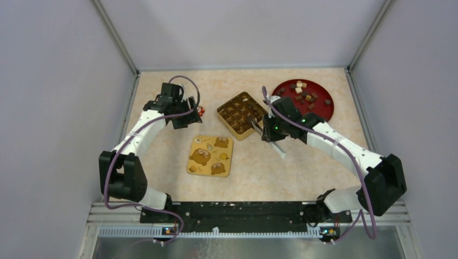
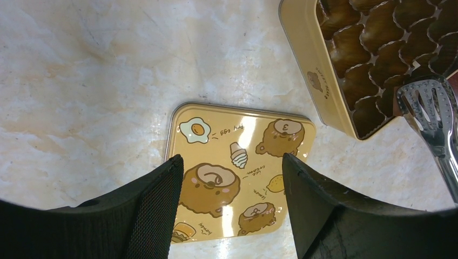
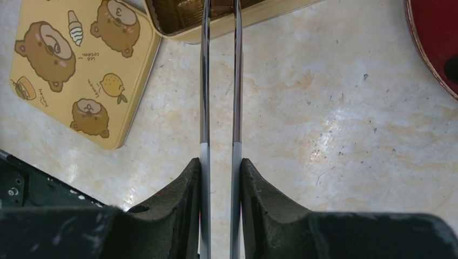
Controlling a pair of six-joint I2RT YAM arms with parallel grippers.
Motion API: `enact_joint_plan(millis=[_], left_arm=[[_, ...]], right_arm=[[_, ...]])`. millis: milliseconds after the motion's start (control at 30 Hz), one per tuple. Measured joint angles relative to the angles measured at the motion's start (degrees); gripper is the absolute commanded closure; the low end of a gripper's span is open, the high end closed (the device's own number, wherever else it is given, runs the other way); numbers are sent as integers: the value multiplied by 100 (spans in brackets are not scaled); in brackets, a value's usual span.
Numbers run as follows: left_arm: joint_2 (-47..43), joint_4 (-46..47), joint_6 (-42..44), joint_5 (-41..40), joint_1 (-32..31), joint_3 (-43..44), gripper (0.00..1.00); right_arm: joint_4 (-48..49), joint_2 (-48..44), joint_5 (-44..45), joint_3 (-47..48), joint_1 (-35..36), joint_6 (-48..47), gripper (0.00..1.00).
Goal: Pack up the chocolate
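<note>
Many lumps of chocolate [image 1: 303, 94] are sitting on the red plate [image 1: 325, 112], and the tin [image 2: 313, 70] is looking unfilled. The right end effector [image 3: 220, 164] is clamping tongs [image 3: 205, 81] over the tin. The left end effector [image 2: 232, 157] is hovering, fingers apart, above the lid [image 2: 237, 129].

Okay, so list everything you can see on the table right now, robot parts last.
table: one, beige marbled
tin: one, yellow, open, centre back
lid: one, yellow with bears, before the tin
plate: one, dark red, back right
chocolate: many, mostly dark brown, on the plate
sweet: one, red-white, left of the tin
tongs: one, metal, tips at the tin
left gripper: one, black, open, left of the tin
right gripper: one, black, shut on the tongs
</note>
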Motion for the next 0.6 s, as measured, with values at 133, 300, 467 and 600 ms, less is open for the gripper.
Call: enact_joint_plan(millis=[133, 300, 467, 600], left_arm=[[0, 2, 0, 0, 0, -11, 27], [0, 4, 0, 0, 0, -39, 28], [0, 7, 0, 0, 0, -39, 28], [0, 9, 0, 2, 0, -39, 28]], right_arm=[[0, 4, 4, 0, 2, 0, 70], [4, 11, 9, 2, 2, 0, 67], [20, 83, 9, 2, 2, 0, 67], [17, 103, 35, 7, 13, 2, 85]])
